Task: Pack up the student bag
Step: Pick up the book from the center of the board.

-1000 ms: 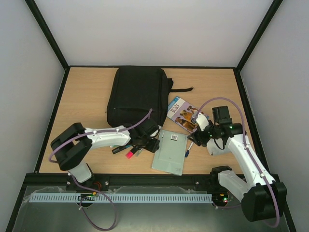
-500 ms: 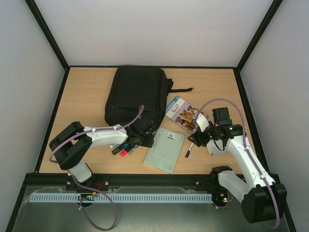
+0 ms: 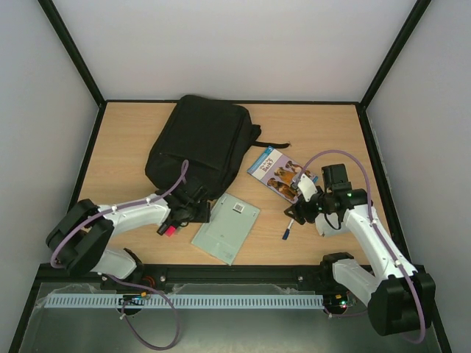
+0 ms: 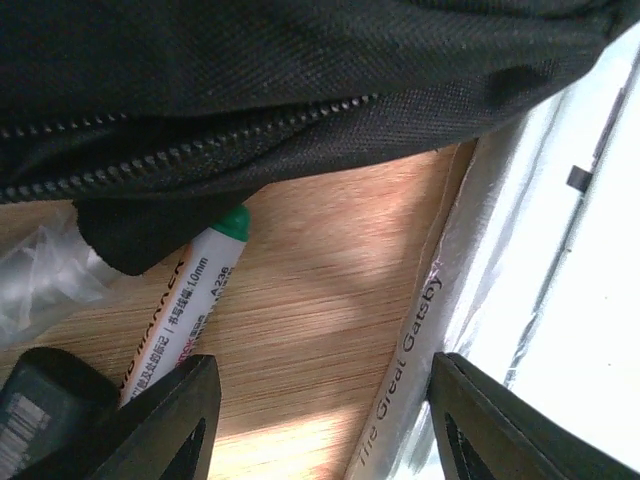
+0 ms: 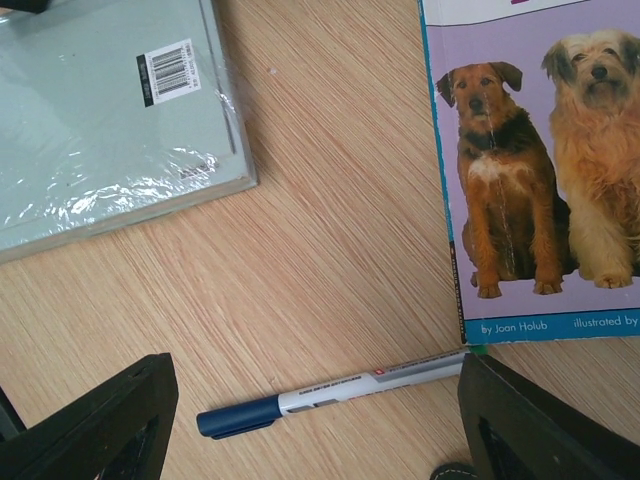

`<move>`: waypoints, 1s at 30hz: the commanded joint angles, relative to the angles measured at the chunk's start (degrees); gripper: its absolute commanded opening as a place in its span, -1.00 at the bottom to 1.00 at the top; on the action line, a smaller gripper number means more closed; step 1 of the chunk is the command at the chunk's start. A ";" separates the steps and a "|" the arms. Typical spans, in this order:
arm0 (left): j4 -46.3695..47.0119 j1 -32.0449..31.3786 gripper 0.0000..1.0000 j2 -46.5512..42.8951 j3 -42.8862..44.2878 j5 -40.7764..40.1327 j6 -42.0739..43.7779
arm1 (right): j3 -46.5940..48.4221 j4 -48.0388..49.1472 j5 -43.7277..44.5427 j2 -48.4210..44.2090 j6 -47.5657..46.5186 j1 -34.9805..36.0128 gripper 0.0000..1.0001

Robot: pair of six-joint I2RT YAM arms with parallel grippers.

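My student bag is big, black and soft, with a zip. It lies at the back of the table, just left of centre. I count two books. The wrapped book says "The Great Gatsby". The dog book says "Joan Holub". There is one blue pen. My left gripper and right gripper both have their fingers apart and hold nothing.

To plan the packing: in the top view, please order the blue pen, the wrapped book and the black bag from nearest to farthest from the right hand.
1. blue pen, just beside the right hand.
2. wrapped book, to its left, centre front.
3. student bag, just left of centre, toward the back.
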 commanded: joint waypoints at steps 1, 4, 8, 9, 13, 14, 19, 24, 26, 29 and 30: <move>-4.74 1.38 0.22 -0.83 -1.89 1.39 4.55 | -0.45 -0.70 -1.82 0.73 0.70 0.50 0.55; -3.95 -0.18 0.29 -2.42 -1.16 6.08 5.85 | -0.53 -0.74 -3.38 1.31 0.91 0.79 0.53; -5.58 -0.41 0.37 -4.78 -0.44 10.58 5.09 | 0.66 -2.25 -7.98 3.82 0.21 1.44 0.53; -5.69 -0.45 0.42 -5.45 -0.80 11.44 4.67 | 1.29 -2.54 -8.84 4.69 0.12 1.54 0.53; -5.27 -0.57 0.58 -4.85 -2.52 15.21 3.76 | 5.34 -2.63 -11.99 9.98 2.64 1.55 0.51; -5.14 -0.70 0.59 -4.59 -3.15 15.13 3.38 | 6.81 -3.08 -13.05 11.64 3.79 1.62 0.49; -3.58 -2.09 0.58 -4.21 -5.74 14.06 0.87 | 15.06 -4.63 -14.51 18.40 13.62 2.05 0.48; 0.21 -3.77 0.57 -4.51 -7.80 14.96 -1.52 | 18.23 -8.99 -16.77 27.04 21.74 4.97 0.52; 1.98 -5.49 0.56 -4.03 -8.05 15.56 -2.74 | 18.93 -10.00 -14.39 30.73 22.84 7.86 0.52; 2.73 -7.85 0.55 -3.46 -7.78 15.04 -4.13 | 19.24 -9.12 -12.10 32.54 26.16 10.13 0.54; 2.66 -8.30 0.55 -3.46 -7.62 14.77 -4.41 | 19.65 -9.24 -11.39 33.45 26.98 10.72 0.54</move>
